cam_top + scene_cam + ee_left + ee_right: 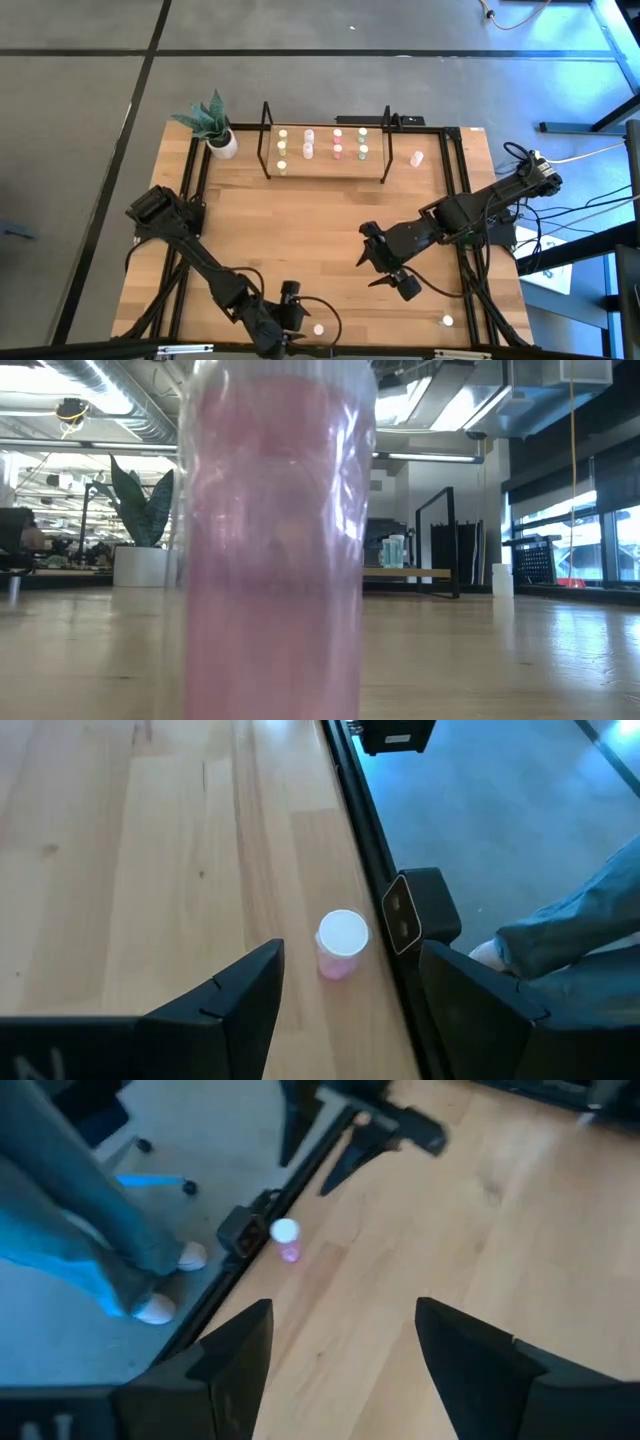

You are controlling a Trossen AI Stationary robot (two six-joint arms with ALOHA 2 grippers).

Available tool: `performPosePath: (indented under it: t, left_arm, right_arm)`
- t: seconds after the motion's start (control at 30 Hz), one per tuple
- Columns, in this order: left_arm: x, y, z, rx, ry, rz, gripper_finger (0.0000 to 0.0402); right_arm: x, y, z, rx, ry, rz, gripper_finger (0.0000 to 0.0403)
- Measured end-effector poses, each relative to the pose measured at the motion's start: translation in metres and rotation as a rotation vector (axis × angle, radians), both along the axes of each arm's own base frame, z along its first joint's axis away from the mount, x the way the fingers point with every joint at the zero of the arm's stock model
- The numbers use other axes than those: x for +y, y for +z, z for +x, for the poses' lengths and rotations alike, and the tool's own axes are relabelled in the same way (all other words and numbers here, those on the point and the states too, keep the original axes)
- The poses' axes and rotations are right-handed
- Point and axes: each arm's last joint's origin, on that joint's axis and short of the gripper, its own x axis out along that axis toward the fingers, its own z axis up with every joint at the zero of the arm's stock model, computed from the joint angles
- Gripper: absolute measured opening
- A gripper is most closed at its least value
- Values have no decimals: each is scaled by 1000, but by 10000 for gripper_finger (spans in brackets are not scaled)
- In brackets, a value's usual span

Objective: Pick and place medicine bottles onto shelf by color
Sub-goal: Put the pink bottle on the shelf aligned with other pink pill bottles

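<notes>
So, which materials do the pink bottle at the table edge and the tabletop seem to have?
Pink bottle: probably translucent plastic, since light shows through its pink body; the white cap looks opaque and matte.
Tabletop: light wood, with visible grain and plank seams and a smooth, slightly glossy finish.

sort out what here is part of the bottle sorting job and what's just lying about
Part of the job:
- pink bottle by the near table edge
- bottles on the shelf
- shelf
- bottle right of the shelf
- bottle at the near right corner

Just lying about:
- potted plant
</notes>
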Motion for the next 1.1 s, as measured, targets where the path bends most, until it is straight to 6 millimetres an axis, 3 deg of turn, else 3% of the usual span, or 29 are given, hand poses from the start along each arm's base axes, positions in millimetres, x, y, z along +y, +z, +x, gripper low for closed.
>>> performPosePath:
  t: [0.23, 0.57, 1.1]
  left_arm:
    - [-8, -19, 6, 5, -11, -14, 227]
    - [-14, -45, 16, 13, 12, -33, 227]
    - [-7, -45, 21, 14, 35, -31, 227]
  right_arm:
    - [-4, 0, 2, -48, -118, -93, 248]
    - [-5, 2, 4, -75, -149, -104, 248]
    - [-4, 3, 5, -92, -150, -94, 248]
